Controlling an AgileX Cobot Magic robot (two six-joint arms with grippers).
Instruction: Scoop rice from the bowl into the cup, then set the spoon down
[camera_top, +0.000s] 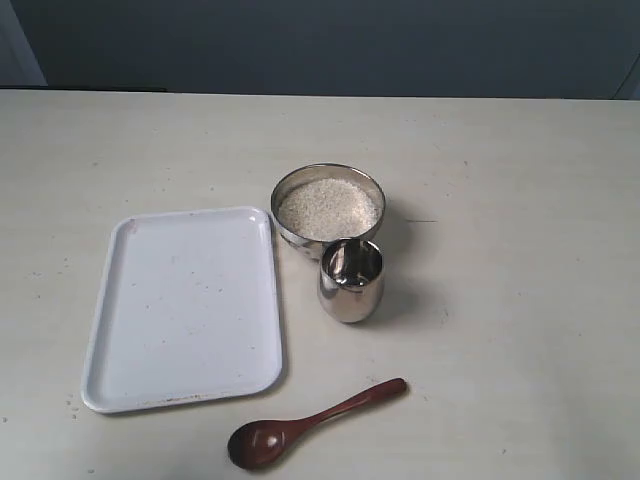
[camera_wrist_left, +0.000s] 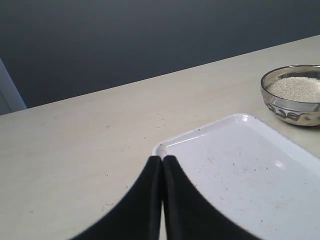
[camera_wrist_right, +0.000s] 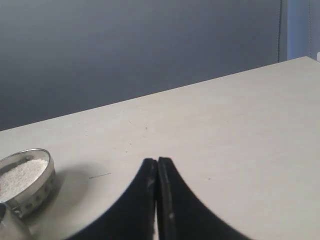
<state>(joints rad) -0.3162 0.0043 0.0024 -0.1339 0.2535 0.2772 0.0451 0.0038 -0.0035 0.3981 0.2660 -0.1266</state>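
The steel bowl (camera_top: 377, 196) stands mid-table, filled with off-white rice (camera_top: 328, 209). Right in front of it, touching or nearly so, stands the steel cup (camera_top: 351, 292). The dark wooden spoon (camera_top: 310, 425) lies on the table near the front edge, its oval bowl to the left. Neither gripper shows in the exterior view. In the left wrist view my left gripper (camera_wrist_left: 162, 159) is shut on nothing, seen against the far left corner of the white tray (camera_wrist_left: 240, 165), with the bowl (camera_wrist_left: 292, 111) far off. My right gripper (camera_wrist_right: 157, 161) is shut and empty over bare table, the bowl (camera_wrist_right: 35, 192) off to one side.
A white rectangular tray (camera_top: 180, 305) lies left of the bowl and cup, speckled with a few specks. The table (camera_top: 520, 250) is pale beige, with a dark wall behind its far edge.
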